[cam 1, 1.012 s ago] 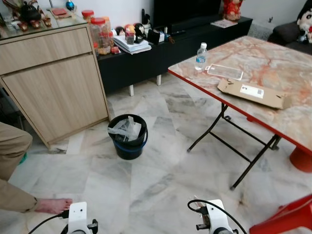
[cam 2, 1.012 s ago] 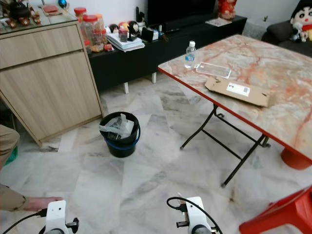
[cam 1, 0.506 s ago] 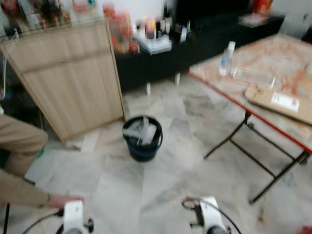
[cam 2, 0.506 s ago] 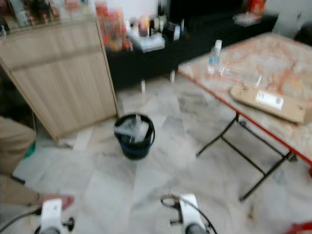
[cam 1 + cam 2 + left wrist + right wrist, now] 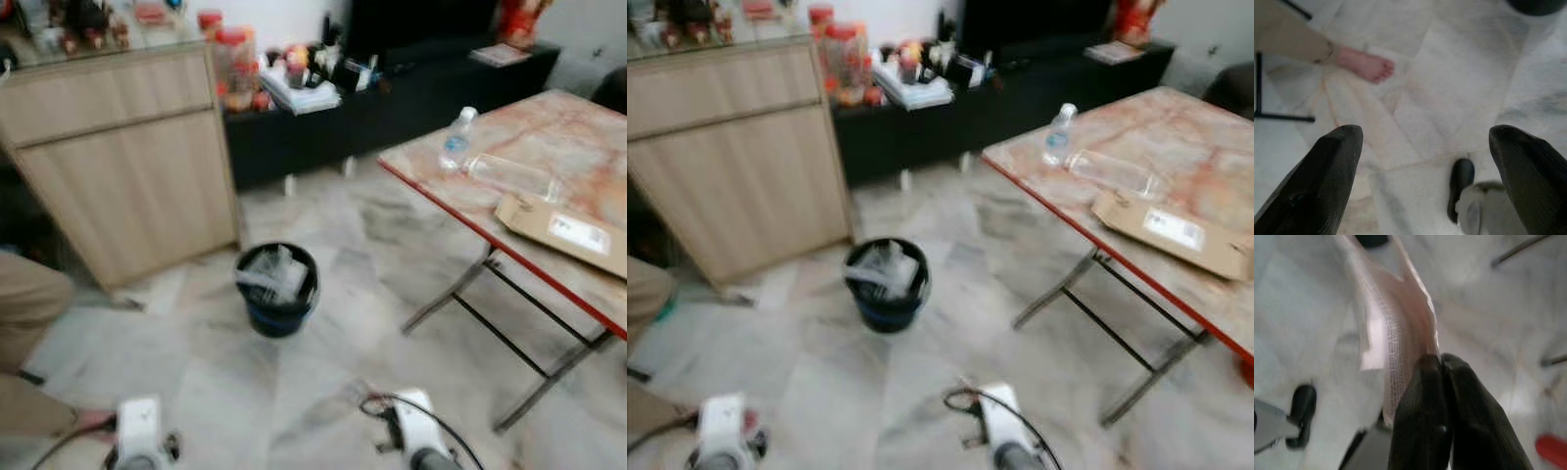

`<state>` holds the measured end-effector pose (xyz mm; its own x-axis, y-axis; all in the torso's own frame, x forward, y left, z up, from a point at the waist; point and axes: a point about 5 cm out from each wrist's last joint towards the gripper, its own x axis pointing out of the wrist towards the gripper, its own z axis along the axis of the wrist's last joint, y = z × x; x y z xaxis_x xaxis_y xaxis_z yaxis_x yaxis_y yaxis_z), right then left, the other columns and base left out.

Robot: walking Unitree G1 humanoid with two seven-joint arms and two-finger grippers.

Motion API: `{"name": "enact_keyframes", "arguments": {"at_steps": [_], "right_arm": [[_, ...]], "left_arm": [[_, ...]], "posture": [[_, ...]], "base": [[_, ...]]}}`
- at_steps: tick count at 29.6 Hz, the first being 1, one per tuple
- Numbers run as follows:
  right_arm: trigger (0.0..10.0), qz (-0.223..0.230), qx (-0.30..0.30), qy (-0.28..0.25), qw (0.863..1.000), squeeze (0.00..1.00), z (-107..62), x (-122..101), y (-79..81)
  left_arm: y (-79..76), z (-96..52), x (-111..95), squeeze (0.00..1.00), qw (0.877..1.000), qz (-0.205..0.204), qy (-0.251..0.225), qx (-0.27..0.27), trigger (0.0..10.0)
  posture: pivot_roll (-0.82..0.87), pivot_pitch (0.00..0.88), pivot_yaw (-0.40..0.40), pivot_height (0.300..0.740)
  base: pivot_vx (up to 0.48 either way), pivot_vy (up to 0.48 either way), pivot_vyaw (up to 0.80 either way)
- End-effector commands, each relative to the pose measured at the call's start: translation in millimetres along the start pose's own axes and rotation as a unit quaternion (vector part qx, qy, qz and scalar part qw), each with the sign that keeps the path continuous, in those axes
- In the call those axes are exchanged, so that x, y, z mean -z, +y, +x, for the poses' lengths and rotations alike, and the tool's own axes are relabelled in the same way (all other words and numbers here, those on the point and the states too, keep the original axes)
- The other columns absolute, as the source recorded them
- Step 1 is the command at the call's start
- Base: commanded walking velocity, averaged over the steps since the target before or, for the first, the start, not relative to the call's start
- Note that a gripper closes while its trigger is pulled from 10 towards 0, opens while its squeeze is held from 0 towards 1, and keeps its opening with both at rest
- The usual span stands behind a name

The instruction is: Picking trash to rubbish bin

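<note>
A black rubbish bin (image 5: pixel 277 291) with a blue band stands on the marble floor ahead, with clear plastic trash inside it. In the right wrist view my right gripper (image 5: pixel 1442 363) is shut on a thin pale pink wrapper (image 5: pixel 1393 328) with printed text, which hangs down over the floor. The left gripper (image 5: pixel 1425 142) is open above bare floor, its fingers (image 5: pixel 1327 176) wide apart. Both wrists show at the lower edge of the head views, the left wrist (image 5: pixel 139 431) and the right wrist (image 5: pixel 411 441), well short of the bin.
A folding table (image 5: pixel 588 176) with a red edge stands to the right, holding a water bottle (image 5: pixel 456 140), a clear plastic piece (image 5: pixel 514 176) and a flat cardboard box (image 5: pixel 563 230). A wooden cabinet (image 5: pixel 118 166) is at left, a black TV bench (image 5: pixel 392 98) behind. A person's bare foot (image 5: pixel 1364 66) is near the left gripper.
The head views have shifted and stay blurred, so the camera is moving. The bin sits a little nearer the middle. Nothing has visibly been picked up or let go.
</note>
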<state>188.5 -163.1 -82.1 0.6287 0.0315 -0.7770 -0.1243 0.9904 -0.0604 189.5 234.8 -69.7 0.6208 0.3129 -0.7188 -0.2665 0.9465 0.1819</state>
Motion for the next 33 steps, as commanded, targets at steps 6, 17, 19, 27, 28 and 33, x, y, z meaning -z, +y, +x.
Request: {"name": "enact_keyframes", "arguments": {"at_steps": [6, 17, 19, 27, 28, 33], "right_arm": [[10.0, -0.001, -0.012, -0.001, 1.0, 0.0, 1.7, -4.4, 9.4], [10.0, -0.002, -0.016, 0.002, 1.0, 0.0, 1.4, -2.9, 9.1], [10.0, 0.001, -0.015, 0.0, 1.0, 0.0, 1.7, -4.5, 9.2], [10.0, -0.014, -0.012, -0.01, 1.0, 0.0, 2.1, -8.2, 6.5], [10.0, -0.016, -0.014, -0.01, 1.0, 0.0, 2.0, -7.9, 6.4], [10.0, 0.005, -0.007, -0.006, 1.0, 0.0, 1.2, -4.4, 5.1]], "left_arm": [[11.8, 1.5, -2.5, 0.0, 1.0, 0.001, 0.002, -0.016, 10.0], [10.4, 1.2, -1.3, 0.0, 1.0, 0.003, 0.004, -0.014, 10.0], [10.4, 1.2, -1.4, 0.0, 1.0, 0.004, 0.004, -0.014, 10.0], [8.5, 0.8, 0.5, 0.0, 1.0, 0.003, 0.006, -0.012, 10.0], [8.4, 0.7, 0.6, 0.0, 1.0, 0.003, 0.006, -0.012, 10.0], [7.9, 0.3, 1.9, 0.0, 1.0, 0.003, 0.008, -0.011, 10.0]], "posture": [[0.07, 0.019, -0.049, 0.74], [0.07, 0.0, -0.05, 0.74], [0.07, 0.0, -0.05, 0.74], [0.06, 0.012, -0.054, 0.74], [0.06, 0.012, -0.054, 0.74], [0.06, 0.015, -0.056, 0.74]], "base": [[0.325, 0.0, 0.0], [0.33, 0.0, 0.0], [0.345, 0.0, 0.0], [0.3, 0.0, 0.1], [0.285, 0.0, 0.8], [0.287, 0.0, 0.48]]}}
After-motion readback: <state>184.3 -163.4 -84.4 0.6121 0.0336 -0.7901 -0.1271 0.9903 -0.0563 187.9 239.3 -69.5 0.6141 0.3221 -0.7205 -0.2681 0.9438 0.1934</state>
